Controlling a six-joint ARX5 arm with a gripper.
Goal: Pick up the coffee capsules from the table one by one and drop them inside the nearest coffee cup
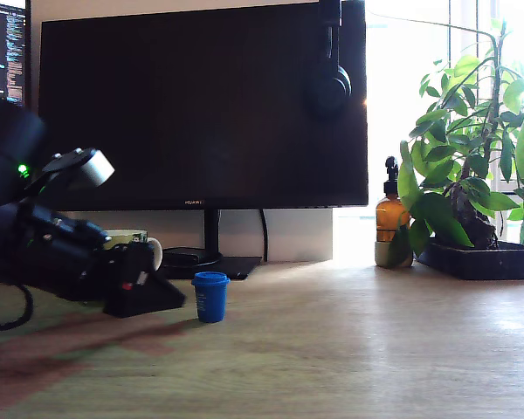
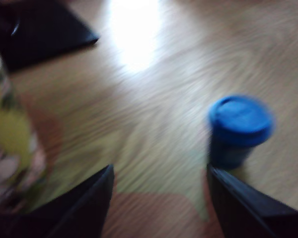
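A small bright blue coffee capsule [image 1: 210, 296] [image 2: 238, 130] stands upright on the light wooden table [image 1: 349, 340]. My gripper [image 1: 162, 295] [image 2: 159, 186] hovers low just to the exterior view's left of it, open, with nothing between its dark fingers [image 2: 89, 203]. In the wrist view the capsule sits just beyond one fingertip, outside the gap. The light green coffee cup [image 1: 131, 240] [image 2: 10, 134] stands behind the gripper, mostly hidden by the arm. The wrist view is blurred.
A large black monitor [image 1: 201, 105] on its stand [image 1: 211, 257] fills the back. An amber pump bottle [image 1: 390, 218] and a potted plant [image 1: 472, 175] in a black tray stand at the exterior view's right. Headphones [image 1: 330, 83] hang on the monitor.
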